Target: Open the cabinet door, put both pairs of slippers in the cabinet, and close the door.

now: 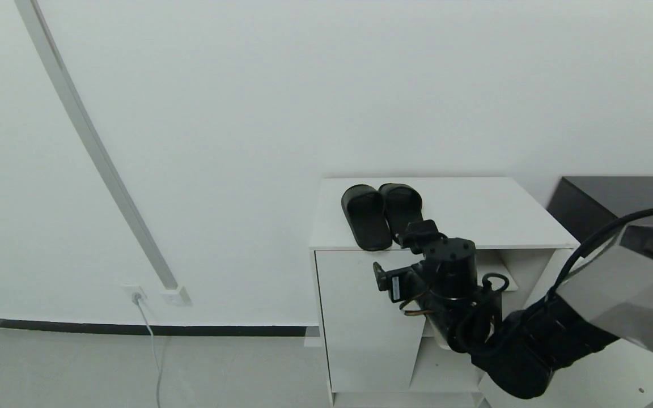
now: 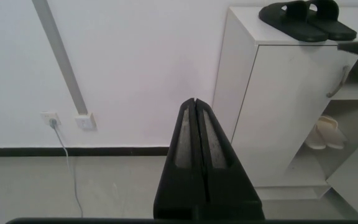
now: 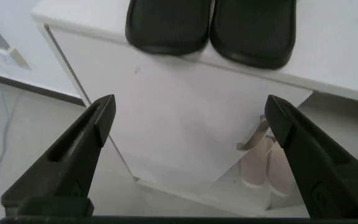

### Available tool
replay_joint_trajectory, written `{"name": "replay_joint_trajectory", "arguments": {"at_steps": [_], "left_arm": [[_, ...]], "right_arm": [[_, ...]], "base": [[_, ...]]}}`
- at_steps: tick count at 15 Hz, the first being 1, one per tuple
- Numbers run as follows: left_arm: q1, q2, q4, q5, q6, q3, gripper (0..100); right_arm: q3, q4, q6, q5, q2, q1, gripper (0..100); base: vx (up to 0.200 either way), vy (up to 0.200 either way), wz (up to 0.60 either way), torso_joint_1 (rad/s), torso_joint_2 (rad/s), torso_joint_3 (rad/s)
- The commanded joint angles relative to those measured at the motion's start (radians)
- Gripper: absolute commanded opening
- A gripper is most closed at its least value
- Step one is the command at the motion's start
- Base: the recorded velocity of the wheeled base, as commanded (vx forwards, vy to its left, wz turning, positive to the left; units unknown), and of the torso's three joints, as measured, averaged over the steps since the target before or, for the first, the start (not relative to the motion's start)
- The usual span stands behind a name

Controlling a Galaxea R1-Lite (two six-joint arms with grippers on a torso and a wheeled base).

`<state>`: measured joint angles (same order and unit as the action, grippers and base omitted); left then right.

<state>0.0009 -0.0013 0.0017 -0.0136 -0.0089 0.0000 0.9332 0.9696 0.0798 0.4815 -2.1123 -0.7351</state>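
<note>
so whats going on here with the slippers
The robot is putting slippers away. The cabinet is already open on one side, with a pale pair on a shelf inside. The black pair sits on top, and the right claw, open, is right at it. The left claw is shut and empty.

Probably a home hallway: shoe cabinet (image 1: 360, 317), wall socket (image 1: 134, 294)
</note>
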Motion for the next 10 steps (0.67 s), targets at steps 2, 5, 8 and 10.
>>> {"name": "replay_joint_trajectory", "arguments": {"at_steps": [2,5,8,10], "left_arm": [[0.001,0.001,0.0,0.001,0.0,0.0,0],[0.001,0.001,0.0,0.001,0.001,0.0,0],[0.001,0.001,0.0,0.003,0.001,0.0,0],[0.001,0.001,0.0,0.003,0.001,0.0,0]], "right_arm": [[0.167,-0.212,0.066,0.003,0.1,0.0,100],[0.203,-0.308,0.09,0.011,0.124,0.0,100],[0.197,-0.307,0.092,0.011,0.121,0.0,100],[0.177,-0.302,0.095,0.009,0.114,0.0,100]], "base": [[0.0,0.0,0.0,0.0,0.0,0.0],[0.133,0.0,0.0,0.002,0.0,0.0],[0.2,0.0,0.0,-0.004,-0.01,0.006],[0.2,0.0,0.0,0.012,0.0,-0.002]]}}
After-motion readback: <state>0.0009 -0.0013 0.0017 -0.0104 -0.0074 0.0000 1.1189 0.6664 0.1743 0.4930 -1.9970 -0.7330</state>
